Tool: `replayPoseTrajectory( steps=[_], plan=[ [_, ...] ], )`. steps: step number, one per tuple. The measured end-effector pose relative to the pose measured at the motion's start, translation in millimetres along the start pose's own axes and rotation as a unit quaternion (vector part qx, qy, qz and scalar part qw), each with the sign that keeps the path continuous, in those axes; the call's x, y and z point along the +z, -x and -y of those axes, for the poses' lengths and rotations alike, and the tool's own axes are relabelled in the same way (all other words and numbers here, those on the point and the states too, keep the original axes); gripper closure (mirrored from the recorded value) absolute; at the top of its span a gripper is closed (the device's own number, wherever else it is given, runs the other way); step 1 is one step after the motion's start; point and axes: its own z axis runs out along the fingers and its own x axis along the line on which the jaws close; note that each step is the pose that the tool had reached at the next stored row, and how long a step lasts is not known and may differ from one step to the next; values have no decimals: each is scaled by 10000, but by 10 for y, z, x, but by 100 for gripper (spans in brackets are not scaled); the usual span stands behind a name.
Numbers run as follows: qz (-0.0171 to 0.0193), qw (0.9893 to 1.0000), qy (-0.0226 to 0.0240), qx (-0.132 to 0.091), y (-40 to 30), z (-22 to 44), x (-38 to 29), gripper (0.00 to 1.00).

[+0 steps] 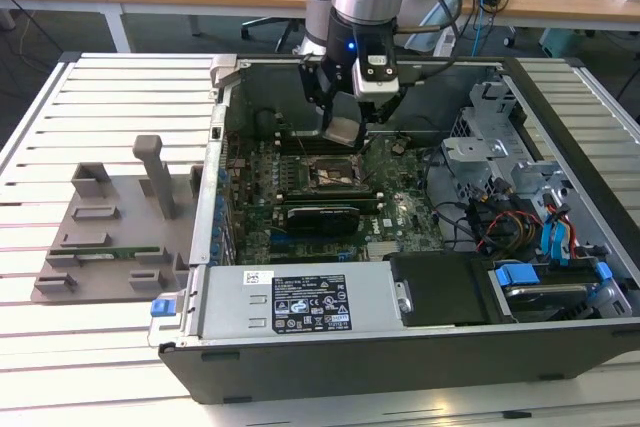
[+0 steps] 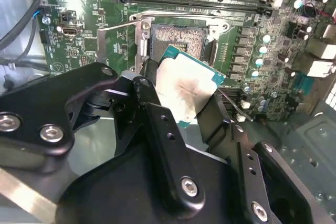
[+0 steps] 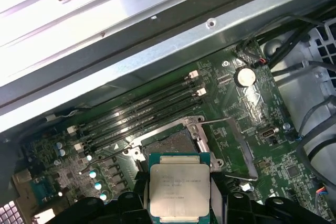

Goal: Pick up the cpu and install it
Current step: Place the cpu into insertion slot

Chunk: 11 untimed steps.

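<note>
My gripper (image 1: pixel 345 129) is shut on the cpu (image 1: pixel 342 130), a flat square chip with a silvery top and teal edge. It hangs inside the open computer case, a little above the motherboard. In both wrist views the cpu (image 2: pixel 182 88) (image 3: pixel 179 188) sits between the black fingers (image 2: pixel 157 129), just short of the open socket (image 2: pixel 178 41) (image 3: pixel 170 144). The socket's metal frame (image 1: pixel 333 175) lies below and slightly in front of the chip in the exterior view.
The open case (image 1: pixel 400 327) has a power supply (image 1: pixel 300 299) at the front and drive bays with blue cables (image 1: pixel 555 237) on the exterior view's right. Memory slots (image 3: pixel 142 111) run beside the socket. A grey fixture (image 1: pixel 110 222) stands on the slatted table.
</note>
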Motion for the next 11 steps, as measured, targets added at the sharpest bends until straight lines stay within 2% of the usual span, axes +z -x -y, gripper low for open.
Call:
replayPoseTrajectory(
  steps=[5, 11],
  plan=[
    [-2, 9997, 4, 237, 0, 0, 0, 45],
    [-5, 9987, 8, 506, 0, 0, 0, 45]
  ],
)
